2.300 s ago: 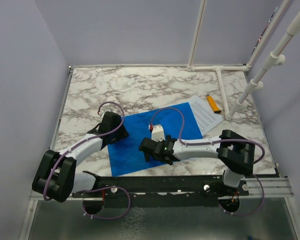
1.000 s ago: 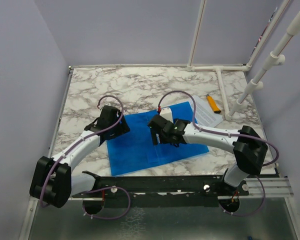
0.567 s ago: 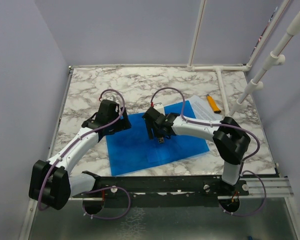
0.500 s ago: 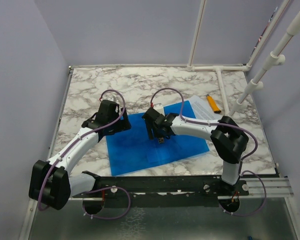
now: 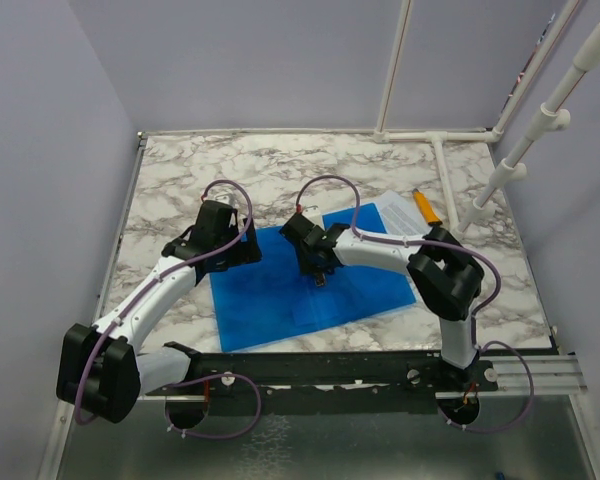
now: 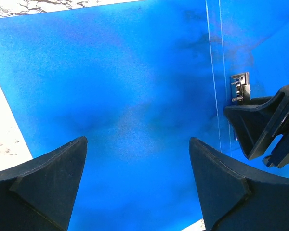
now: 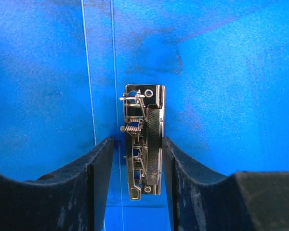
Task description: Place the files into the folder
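Note:
The blue folder point(image 5: 270, 300) lies open and flat on the marble table, its inside facing up. Its metal clip point(image 7: 143, 144) sits by the spine crease. My right gripper point(image 7: 137, 159) is low over the folder's middle point(image 5: 320, 272); it is open, its jaws close on either side of the clip, the right finger touching it and a thin gap on the left. My left gripper point(image 6: 137, 185) hovers wide open over the folder's left half point(image 5: 242, 250), holding nothing. The files point(image 5: 405, 222), white printed sheets, stick out from under the folder's far right corner.
An orange marker-like object point(image 5: 426, 207) lies beside the files at the back right. A white pipe frame point(image 5: 500, 172) stands along the right and rear edges. Purple walls close in the left and back. The right gripper's fingers point(image 6: 260, 126) show at the left wrist view's right edge.
The right gripper slid back across the folder to the clip and narrowed its jaws around it. The left gripper opened much wider and edged toward the folder's back left corner.

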### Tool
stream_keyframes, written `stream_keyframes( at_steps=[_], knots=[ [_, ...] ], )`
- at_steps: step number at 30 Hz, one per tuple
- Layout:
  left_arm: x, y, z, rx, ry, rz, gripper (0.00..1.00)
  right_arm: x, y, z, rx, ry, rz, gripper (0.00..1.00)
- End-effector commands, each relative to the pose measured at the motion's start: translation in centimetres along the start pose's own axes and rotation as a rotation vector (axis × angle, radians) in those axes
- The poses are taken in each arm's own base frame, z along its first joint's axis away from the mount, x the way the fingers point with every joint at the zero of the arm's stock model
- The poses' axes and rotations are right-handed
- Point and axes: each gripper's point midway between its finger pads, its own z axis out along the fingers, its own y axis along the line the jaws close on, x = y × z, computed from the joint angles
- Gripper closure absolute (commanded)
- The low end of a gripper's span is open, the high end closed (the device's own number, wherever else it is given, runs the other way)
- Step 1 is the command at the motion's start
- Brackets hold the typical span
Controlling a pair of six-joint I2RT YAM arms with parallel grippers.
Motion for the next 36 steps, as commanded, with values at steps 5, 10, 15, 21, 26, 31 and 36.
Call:
stream_keyframes(
  at_steps=[5, 10, 15, 21, 26, 31, 36],
  knots=[
    [-0.3, -0.2, -0.9, 0.015, -0.017, 0.013, 0.12, 0.5, 0.6, 1.7, -0.004, 0.035, -0.007, 0.66],
    [-0.8, 0.2, -1.3, -0.002, -0.051, 0.009, 0.11, -0.4, 0.8, 2.1, 0.001, 0.022, 0.018, 0.76],
    [-1.0, 0.3, -1.6, -0.005, -0.064, 0.005, 0.11, -1.7, 1.7, 2.5, -0.008, 0.011, 0.033, 0.78],
    [-0.8, 0.3, -1.5, -0.002, -0.057, 0.005, 0.11, -2.5, 2.9, 3.1, -0.029, 0.025, 0.008, 0.80],
    [-0.5, 0.2, -1.2, -0.003, -0.043, 0.003, 0.10, -2.5, 2.3, 2.9, -0.007, 0.013, 0.003, 0.80],
    [0.1, 0.0, -0.6, 0.006, -0.008, 0.001, 0.10, -2.1, 0.8, 2.3, 0.040, 0.001, -0.014, 0.80],
    [1.1, -0.7, -0.4, 0.031, 0.025, -0.027, 0.10, -1.0, -1.4, 1.6, 0.066, 0.003, -0.029, 0.79]
  ],
)
